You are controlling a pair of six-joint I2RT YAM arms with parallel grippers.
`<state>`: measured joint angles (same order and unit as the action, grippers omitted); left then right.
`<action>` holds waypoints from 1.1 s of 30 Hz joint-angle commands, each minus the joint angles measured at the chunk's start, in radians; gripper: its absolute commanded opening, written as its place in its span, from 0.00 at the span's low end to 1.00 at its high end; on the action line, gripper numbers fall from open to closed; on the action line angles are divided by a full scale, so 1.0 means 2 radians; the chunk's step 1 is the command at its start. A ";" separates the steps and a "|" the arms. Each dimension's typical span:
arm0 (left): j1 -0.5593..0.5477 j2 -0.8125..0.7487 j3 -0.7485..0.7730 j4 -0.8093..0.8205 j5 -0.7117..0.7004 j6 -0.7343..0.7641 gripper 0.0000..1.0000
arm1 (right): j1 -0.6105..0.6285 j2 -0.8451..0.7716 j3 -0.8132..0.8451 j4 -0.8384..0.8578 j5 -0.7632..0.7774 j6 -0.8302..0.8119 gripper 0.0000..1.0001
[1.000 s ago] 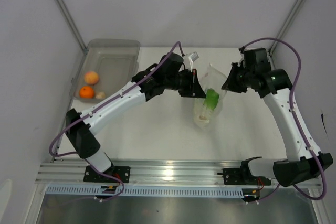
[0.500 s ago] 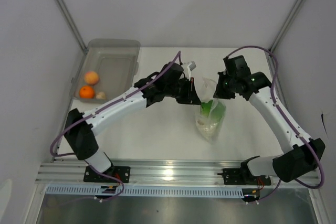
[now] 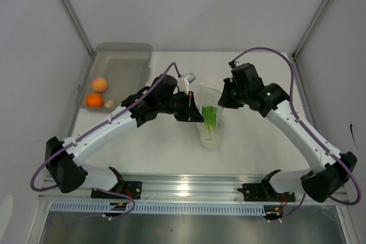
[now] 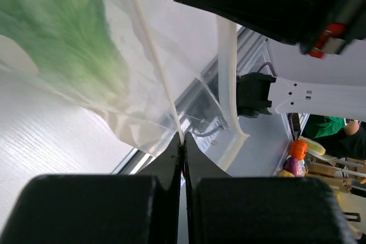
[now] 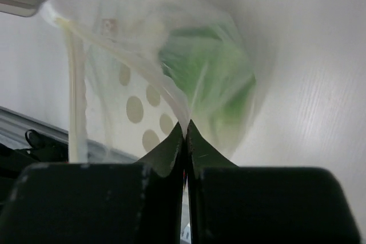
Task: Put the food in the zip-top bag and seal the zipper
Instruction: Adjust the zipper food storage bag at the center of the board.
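The clear zip-top bag (image 3: pixel 210 119) hangs between both grippers at the table's middle, with the green lettuce head (image 3: pixel 210 115) inside, pale base down. My left gripper (image 3: pixel 197 108) is shut on the bag's left rim; the left wrist view shows the jaws (image 4: pixel 183 141) pinching the zipper strip, lettuce (image 4: pixel 63 38) above. My right gripper (image 3: pixel 225 96) is shut on the right rim; the right wrist view shows the pinch (image 5: pixel 186 125) with the lettuce (image 5: pixel 214 78) behind the plastic. Two orange fruits (image 3: pixel 99 84) (image 3: pixel 94 100) and a beige lump (image 3: pixel 109 104) lie in the grey bin.
The rigid translucent grey bin (image 3: pixel 123 55) stands at the table's back left corner. An aluminium rail (image 3: pixel 189 187) runs along the near edge, with both arm bases on it. Grey walls close in the left, back and right.
Both grippers have carried the bag with the lettuce leftward and slightly toward the near edge. The left arm has drawn back and the right arm has reached further left.
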<state>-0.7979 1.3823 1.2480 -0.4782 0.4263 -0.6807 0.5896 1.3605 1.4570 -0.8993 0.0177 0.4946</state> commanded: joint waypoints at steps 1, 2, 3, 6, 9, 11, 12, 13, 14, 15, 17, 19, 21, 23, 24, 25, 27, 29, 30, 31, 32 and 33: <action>0.005 -0.022 -0.018 0.004 0.002 0.005 0.01 | 0.001 -0.065 -0.068 0.060 -0.030 0.016 0.03; 0.008 -0.010 -0.023 -0.008 0.000 0.003 0.01 | -0.012 -0.069 -0.078 0.061 -0.039 0.018 0.03; 0.015 0.008 -0.023 -0.010 0.005 -0.002 0.00 | -0.016 -0.064 -0.080 0.052 -0.056 0.017 0.02; 0.012 -0.017 -0.030 0.015 0.000 -0.025 0.01 | 0.002 -0.056 -0.039 0.006 -0.014 -0.013 0.05; -0.001 -0.066 -0.026 0.050 -0.015 -0.032 0.00 | 0.010 -0.070 0.018 -0.027 0.013 -0.029 0.08; -0.001 -0.073 -0.021 0.047 -0.038 -0.029 0.01 | 0.007 -0.083 0.016 -0.027 0.016 -0.026 0.00; -0.001 -0.071 -0.022 0.045 -0.047 -0.021 0.01 | 0.001 -0.090 0.002 -0.018 0.007 -0.026 0.00; 0.001 -0.052 -0.020 0.042 -0.058 -0.016 0.01 | -0.004 -0.106 -0.017 -0.008 0.003 -0.027 0.00; 0.003 -0.032 -0.016 0.014 -0.057 -0.012 0.00 | -0.010 -0.110 -0.055 0.008 -0.001 -0.026 0.00; 0.009 -0.013 0.011 -0.002 -0.050 -0.006 0.01 | -0.019 -0.111 -0.069 0.012 -0.003 -0.026 0.00; 0.008 0.026 0.029 -0.016 -0.036 -0.001 0.01 | -0.034 -0.107 -0.086 0.010 -0.003 -0.031 0.00; 0.003 0.024 0.025 0.003 -0.030 -0.004 0.01 | -0.036 -0.114 -0.084 0.009 0.005 -0.039 0.00; -0.001 0.012 0.021 0.031 -0.031 -0.003 0.01 | -0.037 -0.128 -0.083 0.018 -0.004 -0.042 0.00; 0.004 0.025 0.026 0.034 -0.017 -0.004 0.01 | -0.058 -0.150 -0.090 0.050 -0.091 -0.042 0.00; 0.008 0.037 0.030 0.025 -0.002 -0.002 0.00 | -0.069 -0.156 -0.111 0.067 -0.120 -0.042 0.00; 0.011 0.052 0.046 0.017 0.019 0.000 0.01 | -0.080 -0.159 -0.121 0.094 -0.144 -0.032 0.00; 0.014 0.088 0.083 -0.005 0.054 0.004 0.01 | -0.098 -0.153 -0.134 0.105 -0.178 -0.024 0.00; 0.013 0.087 0.081 0.009 0.063 -0.002 0.01 | -0.100 -0.140 -0.146 0.118 -0.180 -0.023 0.00; 0.013 0.074 0.074 0.019 0.065 -0.008 0.01 | -0.100 -0.128 -0.148 0.121 -0.172 -0.025 0.00; 0.013 0.067 0.070 0.027 0.065 -0.009 0.01 | -0.100 -0.123 -0.150 0.124 -0.164 -0.028 0.00; 0.013 0.061 0.067 0.033 0.061 -0.008 0.01 | -0.101 -0.118 -0.149 0.124 -0.155 -0.029 0.00; 0.013 0.052 0.066 0.030 0.043 -0.007 0.00 | -0.102 -0.114 -0.150 0.124 -0.137 -0.032 0.00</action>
<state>-0.7761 1.5490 1.3685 -0.4641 0.4892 -0.6987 0.3904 1.1084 1.1648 -0.7185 -0.2611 0.4404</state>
